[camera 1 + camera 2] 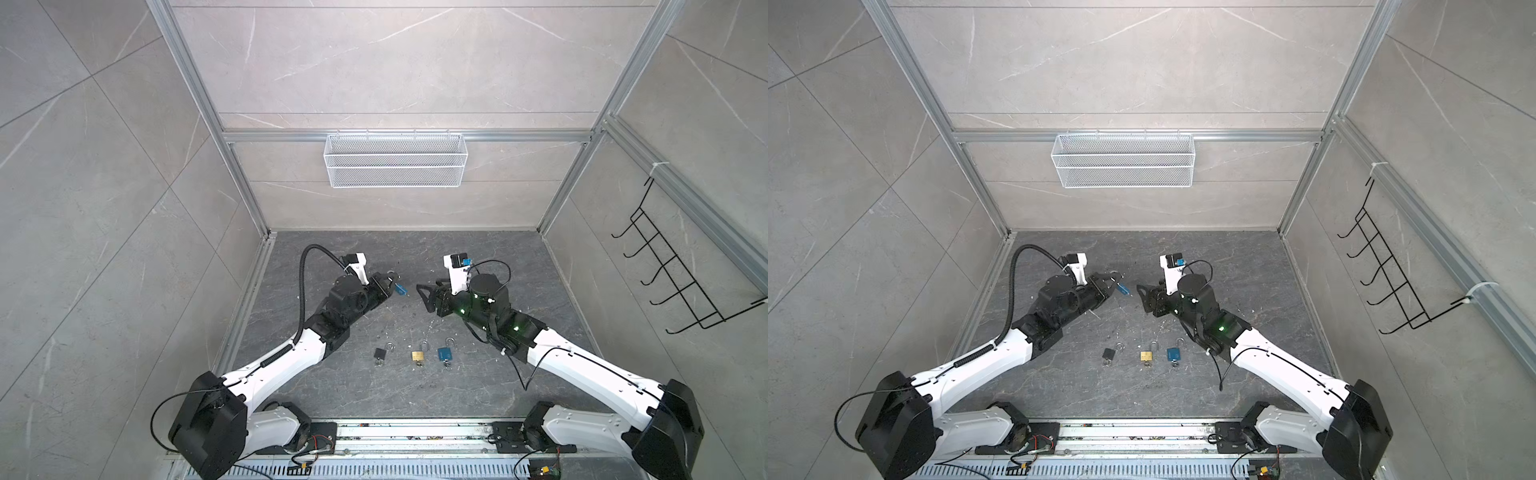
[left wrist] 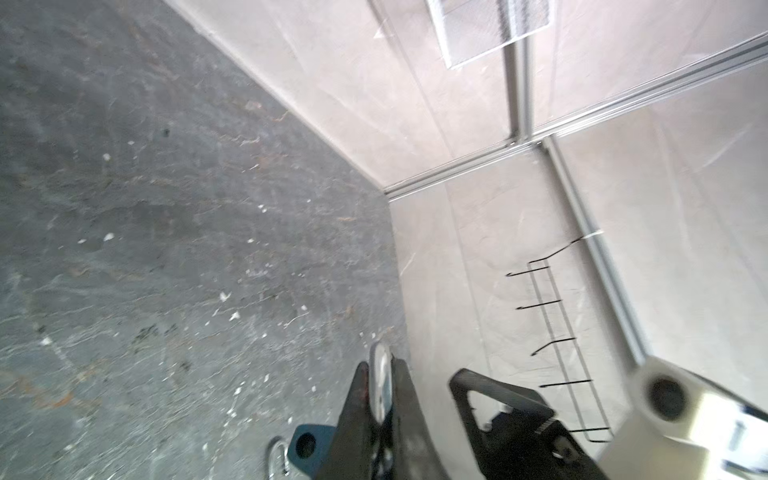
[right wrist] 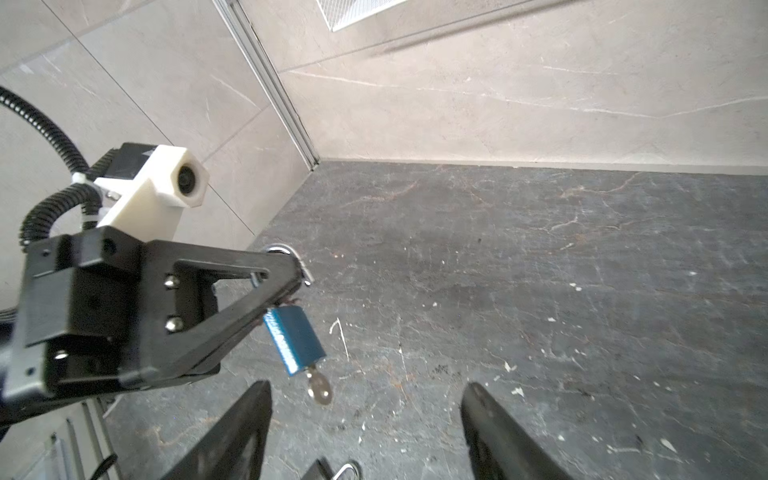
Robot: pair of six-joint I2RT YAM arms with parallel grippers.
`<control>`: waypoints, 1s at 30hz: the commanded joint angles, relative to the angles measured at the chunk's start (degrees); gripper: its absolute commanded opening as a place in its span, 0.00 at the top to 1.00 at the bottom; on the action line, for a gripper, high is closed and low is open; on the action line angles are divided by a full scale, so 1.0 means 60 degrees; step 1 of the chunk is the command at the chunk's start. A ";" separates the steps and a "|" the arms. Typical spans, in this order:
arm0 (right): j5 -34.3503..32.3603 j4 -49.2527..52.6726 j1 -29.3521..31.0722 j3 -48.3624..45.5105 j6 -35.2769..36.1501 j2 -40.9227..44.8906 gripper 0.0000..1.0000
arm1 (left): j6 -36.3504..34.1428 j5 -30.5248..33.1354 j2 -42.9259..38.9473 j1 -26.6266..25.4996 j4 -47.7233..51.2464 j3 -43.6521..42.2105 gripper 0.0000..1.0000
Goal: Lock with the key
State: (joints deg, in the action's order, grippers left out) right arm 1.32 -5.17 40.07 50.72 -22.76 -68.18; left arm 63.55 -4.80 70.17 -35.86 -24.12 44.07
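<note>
The bench (image 1: 415, 395) is a dark grey, stone-like plate with pale veins, and it fills the lower middle of both top views. Three small padlocks lie directly on it in one row, near each other but not touching: a black padlock (image 1: 379, 353) at the left, a brass padlock (image 1: 418, 355) in the middle and a blue padlock (image 1: 445, 353) at the right. Each one has its metal shackle pointing to the upper side of the frame. Small white flecks (image 3: 516, 390) are scattered on the bench surface.

Under L gripper (image 3: 297, 270) tips hangs padlock (image 3: 295, 340), key (image 3: 319, 388) in its underside. R gripper (image 1: 423, 297) opp., right of it, apart. Row of 3 locks (image 1: 418, 355) on floor (image 1: 469, 386), behind & btwn both grippers. Basket (image 1: 395, 176) on wall (image 1: 395, 208) ahead.
</note>
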 commanded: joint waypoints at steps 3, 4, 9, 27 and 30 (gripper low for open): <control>0.2352 -0.1785 -0.0925 -0.0131 -0.1904 -0.0383 0.35 | 0.0692 -0.0542 -0.0018 0.0249 -0.2321 0.0104 1.00; 0.2902 -0.1835 -0.1108 0.0023 -0.2204 -0.0580 0.37 | 0.0688 -0.0640 0.0054 0.0245 -0.2214 0.0231 1.00; 0.4059 -0.2284 -0.1015 -0.0172 -0.0892 -0.0538 0.44 | 0.1344 -0.1076 0.0631 0.0291 -0.1837 0.0581 1.00; 0.0745 -0.1299 0.0039 0.0249 0.2056 -0.1138 0.55 | 0.3390 -0.1842 0.1607 0.0373 -0.3253 0.0418 1.00; 0.0712 -0.1394 0.0048 0.0270 0.2050 -0.1116 0.55 | 0.3361 -0.1964 0.1549 0.0367 -0.3264 0.0414 1.00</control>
State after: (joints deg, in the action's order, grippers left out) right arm 9.78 -13.17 40.75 50.72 -12.32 -74.52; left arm 82.50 -13.82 80.18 -33.85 -37.30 45.04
